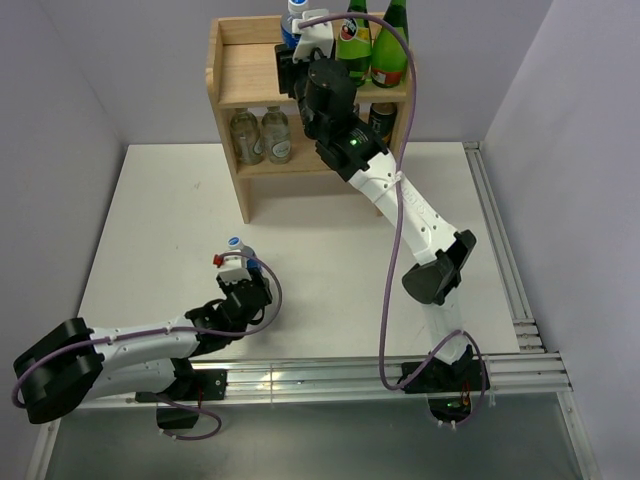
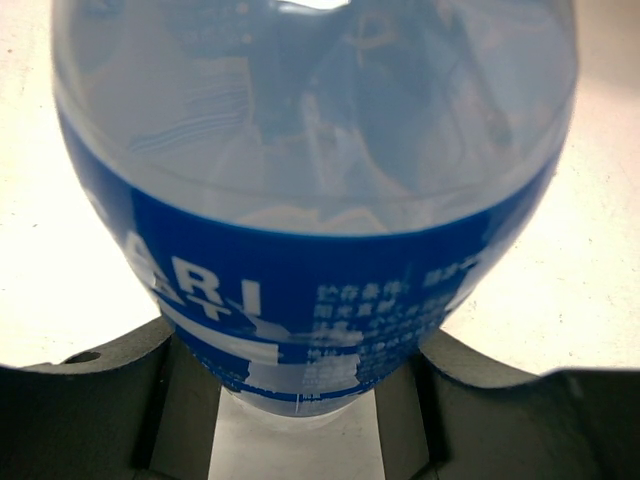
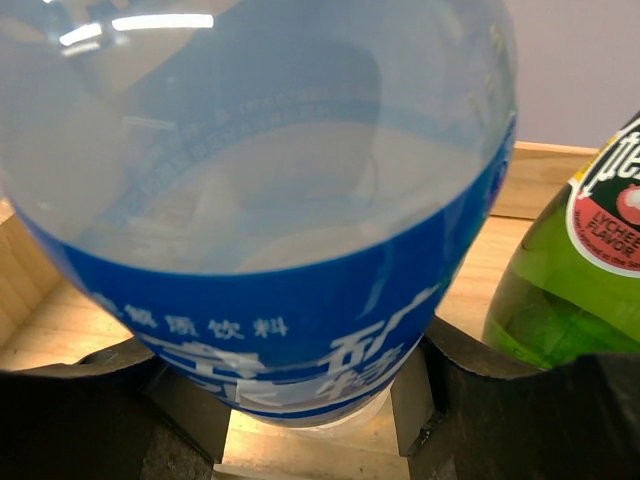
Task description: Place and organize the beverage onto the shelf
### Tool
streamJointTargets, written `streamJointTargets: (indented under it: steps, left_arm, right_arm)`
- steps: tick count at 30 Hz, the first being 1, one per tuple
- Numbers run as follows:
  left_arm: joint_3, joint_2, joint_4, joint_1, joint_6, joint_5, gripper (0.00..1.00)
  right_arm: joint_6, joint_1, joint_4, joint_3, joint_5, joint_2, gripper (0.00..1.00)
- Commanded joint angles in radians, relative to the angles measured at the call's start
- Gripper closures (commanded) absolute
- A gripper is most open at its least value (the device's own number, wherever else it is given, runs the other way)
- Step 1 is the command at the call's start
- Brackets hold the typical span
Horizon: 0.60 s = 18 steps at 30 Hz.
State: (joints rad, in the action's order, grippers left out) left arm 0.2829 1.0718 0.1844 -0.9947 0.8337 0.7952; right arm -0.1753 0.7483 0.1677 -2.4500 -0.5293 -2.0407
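The wooden two-tier shelf stands at the back of the table. My right gripper is shut on a clear bottle with a blue label and holds it upright just over the top board, left of two green bottles. In the right wrist view the bottle fills the frame between the fingers. My left gripper is shut on a second blue-label bottle with a white cap at the near left of the table. That bottle fills the left wrist view.
Two clear bottles stand on the shelf's lower board at the left. A dark bottle stands at its right, partly hidden by my right arm. The left half of the top board is bare. A metal rail runs along the table's right edge.
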Motion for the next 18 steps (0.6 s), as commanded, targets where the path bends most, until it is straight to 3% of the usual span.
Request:
streamJointTargets:
  steps: [1,8,13,15,18]
  left_arm:
    - [0.041,0.005,0.095,-0.007,0.01,0.03,1.0]
    - [0.042,0.036,0.118,-0.007,-0.001,0.027,1.0]
    - [0.039,0.048,0.13,-0.007,-0.002,0.03,1.0]
    - [0.038,0.047,0.133,-0.007,-0.002,0.033,1.0]
    - [0.032,0.036,0.142,-0.007,-0.004,0.035,1.0]
  right_arm:
    - [0.014,-0.009,-0.155,-0.03,0.025,0.005,0.97]
    - [0.026,-0.02,-0.165,-0.003,0.025,-0.012,0.53]
    - [0.031,-0.027,-0.195,-0.006,0.026,-0.041,0.33]
    - [0.031,-0.027,-0.203,-0.004,0.02,-0.049,0.19]
    - [0.03,-0.027,-0.211,-0.004,0.014,-0.064,0.12]
